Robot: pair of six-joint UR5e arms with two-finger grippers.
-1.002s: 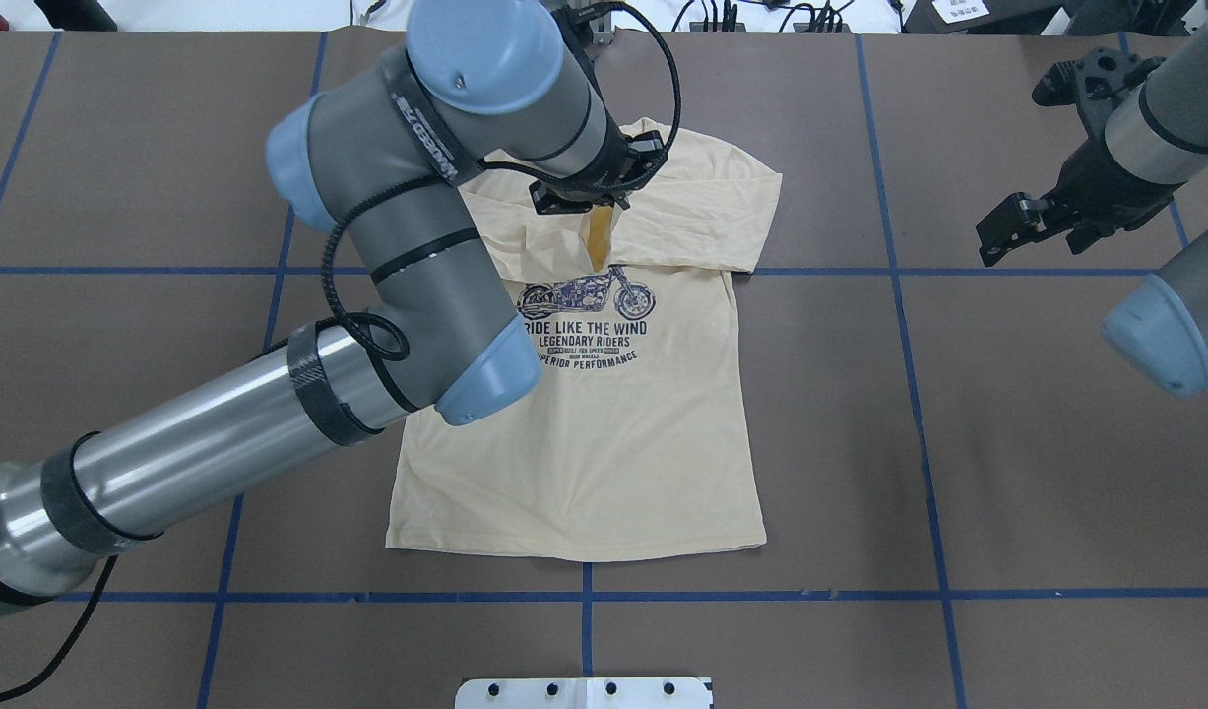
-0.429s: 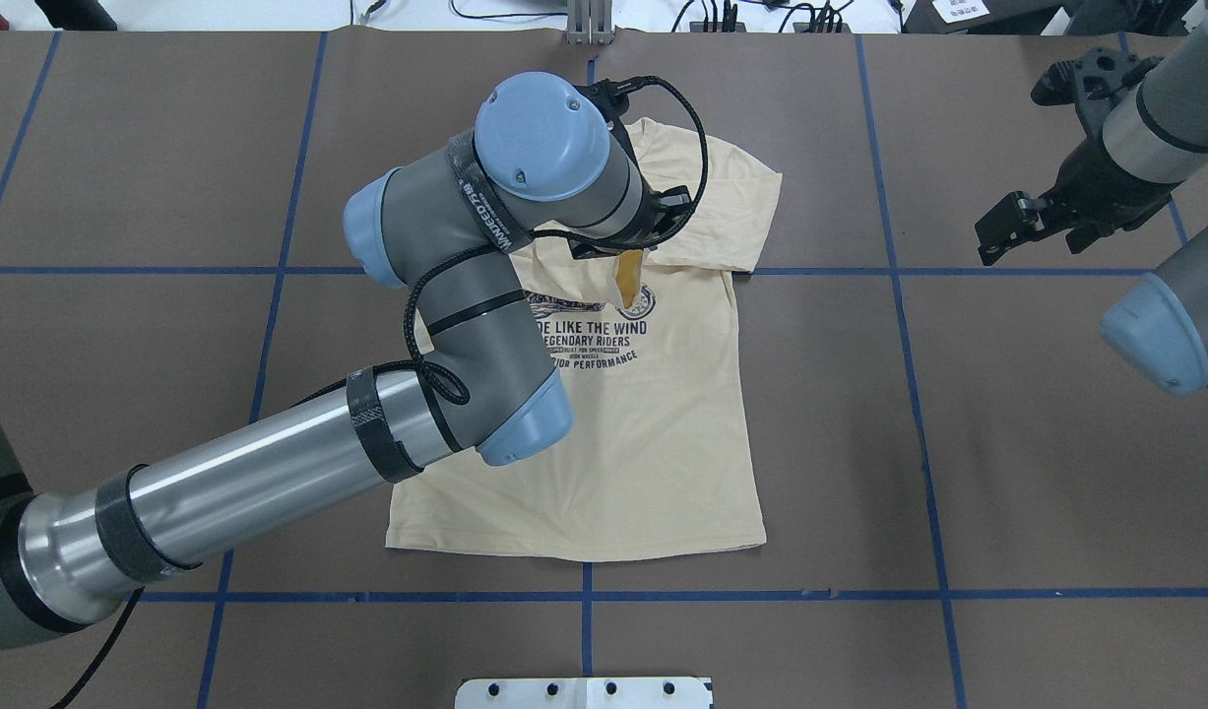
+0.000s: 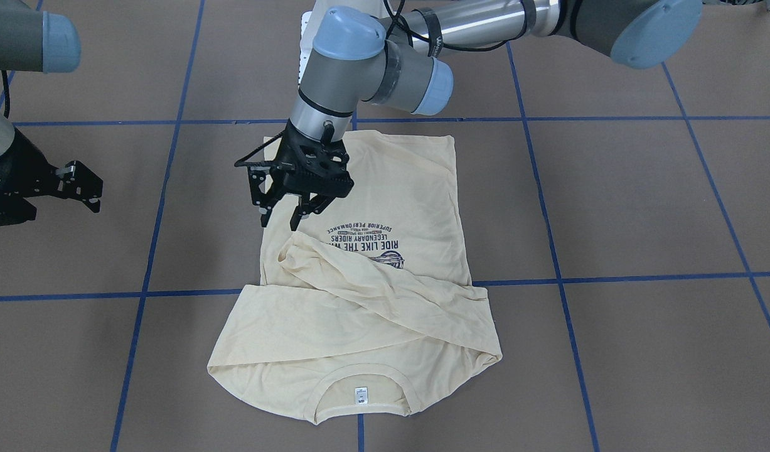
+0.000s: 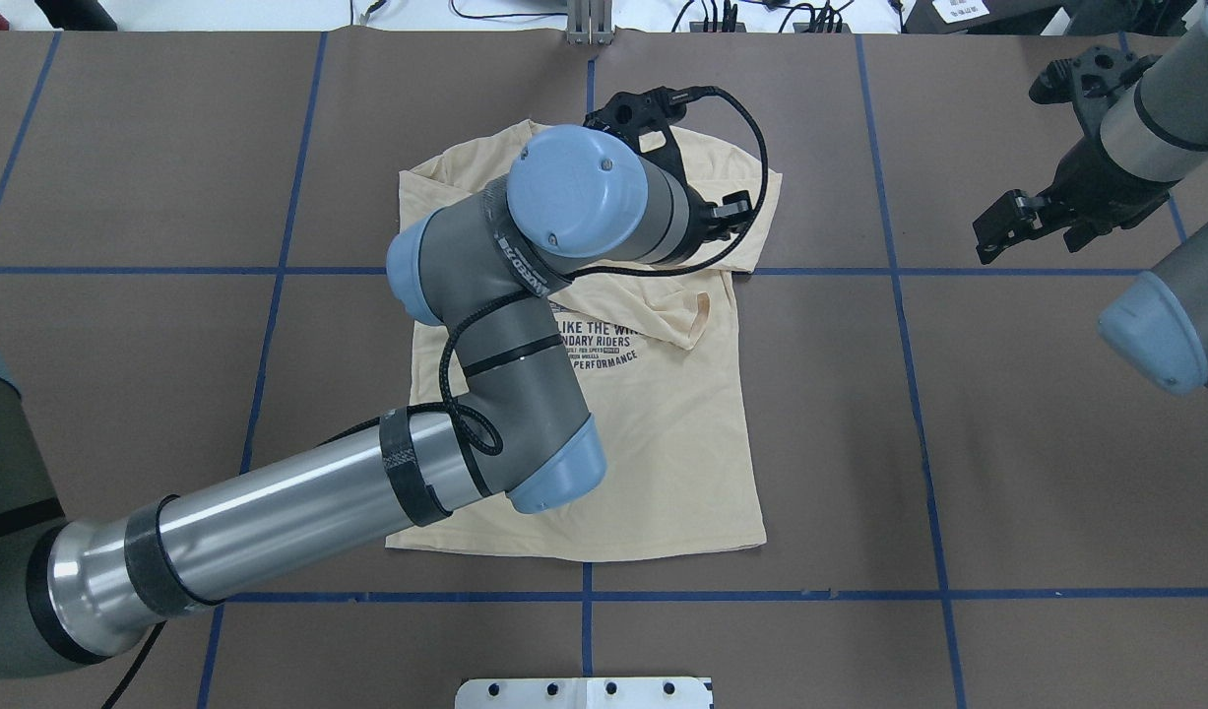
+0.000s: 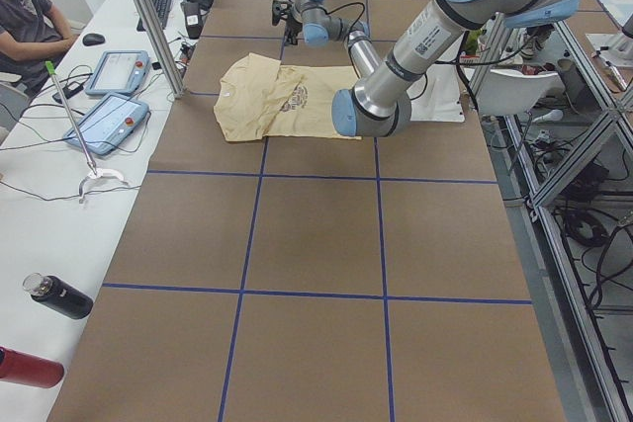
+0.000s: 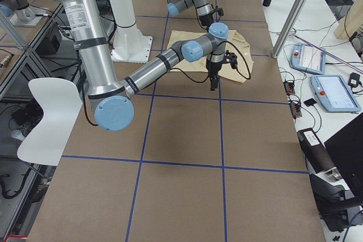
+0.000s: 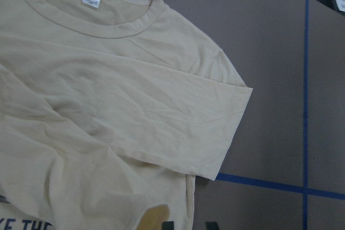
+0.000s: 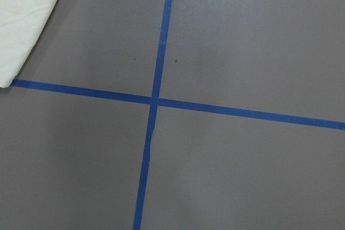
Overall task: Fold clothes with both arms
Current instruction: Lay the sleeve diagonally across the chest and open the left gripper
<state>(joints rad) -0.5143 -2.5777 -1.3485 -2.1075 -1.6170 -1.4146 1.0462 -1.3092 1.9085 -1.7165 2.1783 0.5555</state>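
In the overhead view the T-shirt [image 4: 663, 463] lies flat on the table [image 4: 958, 443] at centre frame, hem nearest. Higher up, the sleeve [image 4: 677, 313] that the left gripper [image 3: 282, 218] was carrying a moment ago now lies across the print. That gripper hovers above it, jaws released and empty, so this sleeve fold looks done. At upper right, the right gripper [image 4: 1019, 225] hangs spread and holds nothing.
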